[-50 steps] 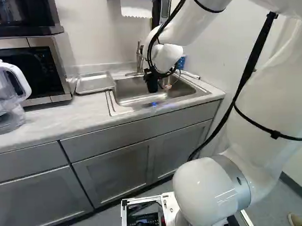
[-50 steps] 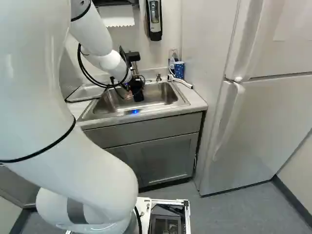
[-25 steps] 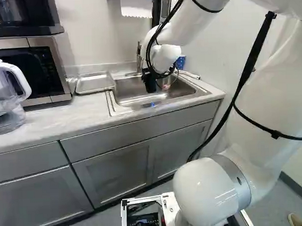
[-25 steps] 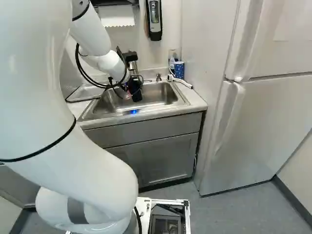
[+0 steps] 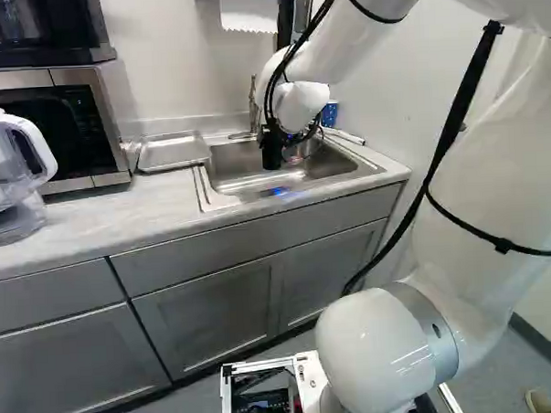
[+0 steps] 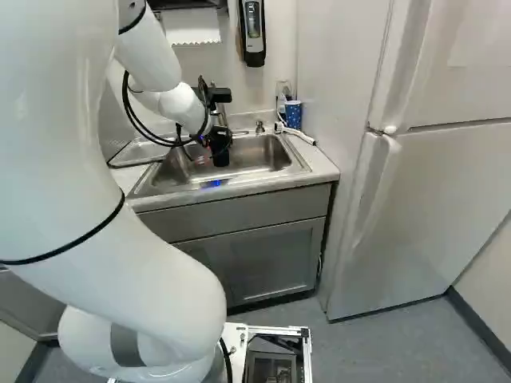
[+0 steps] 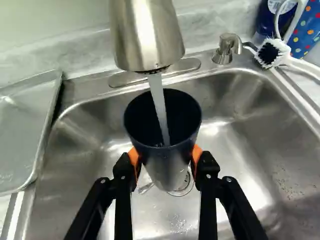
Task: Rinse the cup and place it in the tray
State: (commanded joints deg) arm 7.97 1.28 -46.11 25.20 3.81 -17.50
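Your claw (image 6: 215, 142) is clamped on the cup (image 7: 165, 167), its orange pads pressing the cup's outer wall from two sides. You have the cup upright or nearly so over the sink (image 7: 250, 165), mouth up under the faucet (image 7: 145, 40), with a stream of water (image 7: 159, 100) running into it.

The sink is set into a pale, marbled desk (image 5: 102, 214). In the left base view you'll find the flat metal tray (image 5: 172, 151) on that desk, just beside the sink's left rim. Further left stand a microwave (image 5: 75, 128) and, nearer you, a clear pitcher (image 5: 9, 177) with a white handle. Another dark appliance (image 5: 43, 25) sits above the microwave.

Behind the basin, beside the faucet, you can see a small metal soap pump (image 7: 223, 52). At the sink's right rear corner there's a white-handled brush (image 7: 275, 52), near a blue container (image 6: 293, 114) with coloured dots.

Look up at the wall and you have paper towel (image 6: 192, 25) hanging from a dark holder, and a dispenser (image 6: 253, 33) to its right. Grey cabinets (image 5: 202, 310) run under the desk. At the right of the right base view a tall pale refrigerator (image 6: 415, 207) stands on the grey floor (image 6: 399, 343).
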